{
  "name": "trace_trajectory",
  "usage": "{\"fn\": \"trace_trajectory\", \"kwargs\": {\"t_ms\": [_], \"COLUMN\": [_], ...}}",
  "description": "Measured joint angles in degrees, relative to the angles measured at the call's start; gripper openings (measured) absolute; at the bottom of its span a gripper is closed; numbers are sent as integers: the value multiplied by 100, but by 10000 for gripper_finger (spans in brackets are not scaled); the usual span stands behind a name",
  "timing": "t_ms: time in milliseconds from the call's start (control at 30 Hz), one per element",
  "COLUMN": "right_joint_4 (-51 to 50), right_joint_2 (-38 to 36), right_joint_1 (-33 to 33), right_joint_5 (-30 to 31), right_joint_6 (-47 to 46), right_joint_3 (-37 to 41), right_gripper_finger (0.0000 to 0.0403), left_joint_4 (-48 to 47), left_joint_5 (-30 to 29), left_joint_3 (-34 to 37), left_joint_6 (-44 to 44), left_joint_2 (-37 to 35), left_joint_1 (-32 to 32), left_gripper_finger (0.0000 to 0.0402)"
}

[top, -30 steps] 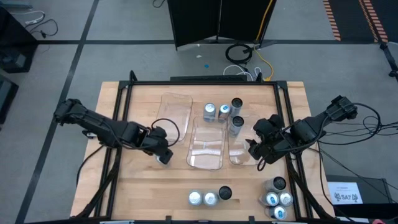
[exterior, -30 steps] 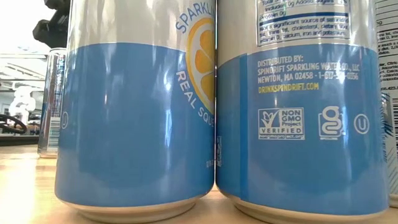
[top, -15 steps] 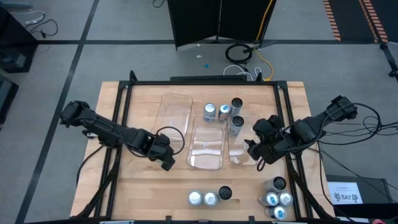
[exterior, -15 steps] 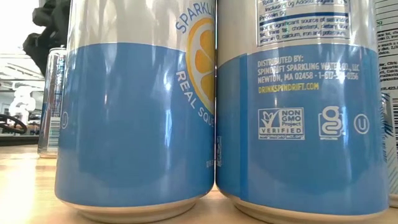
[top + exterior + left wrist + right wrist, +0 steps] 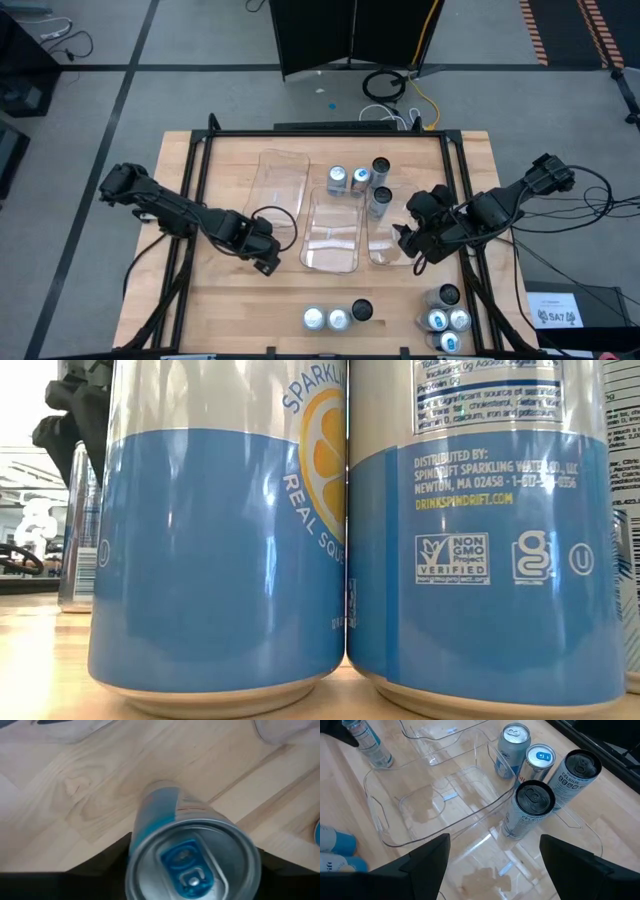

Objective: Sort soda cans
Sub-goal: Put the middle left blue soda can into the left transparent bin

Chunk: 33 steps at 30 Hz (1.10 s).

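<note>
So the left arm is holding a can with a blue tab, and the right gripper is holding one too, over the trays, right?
Not quite. The left gripper does hold the blue-tabbed can, but the right gripper is open and empty: the right wrist view shows it above the clear trays, with nothing between its fingers.

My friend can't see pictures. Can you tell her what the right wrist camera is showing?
Four soda cans stand close together: a black-topped can in a clear tray, with another black-topped can, a blue-tabbed can and a plain silver can behind it. A second, empty clear tray lies alongside on the wooden table. The right pincer's dark fingers stand open.
</note>
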<state>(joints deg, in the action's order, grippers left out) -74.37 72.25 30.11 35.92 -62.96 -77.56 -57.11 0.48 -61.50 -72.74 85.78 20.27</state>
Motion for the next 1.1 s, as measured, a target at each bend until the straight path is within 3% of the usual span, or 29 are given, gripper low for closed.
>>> {"fn": "trace_trajectory", "kwargs": {"t_ms": [333, 600, 667, 767, 933, 1033, 1100], "right_joint_4": [-7, -36, -146, -357, -431, -431, -410], "right_joint_2": [0, 0, 0, -10, -13, -13, -13], "right_joint_1": [-1, -2, -1, -1, -39, -113, -165], "right_joint_5": [7, 4, -11, -25, -24, -22, -3], "right_joint_6": [327, 717, 754, 755, 724, 559, 324], "right_joint_3": [0, 0, 0, 0, 0, 0, 0], "right_gripper_finger": [302, 302, 302, 302, 302, 302, 302], "left_joint_4": [-42, -517, -485, -472, -477, -282, 102], "left_joint_5": [129, 266, 142, -576, -1774, -1919, -1707], "left_joint_3": [-4, -249, -406, -723, -1113, -1254, -1276], "left_joint_6": [-217, -811, -904, -909, -146, 891, 1767], "left_joint_2": [-287, -1194, -1492, -1889, -2337, -2333, -2195], "left_joint_1": [17, 129, 125, 82, -611, -1439, -2155], "left_gripper_finger": [239, 251, 252, 253, 254, 254, 254]}}
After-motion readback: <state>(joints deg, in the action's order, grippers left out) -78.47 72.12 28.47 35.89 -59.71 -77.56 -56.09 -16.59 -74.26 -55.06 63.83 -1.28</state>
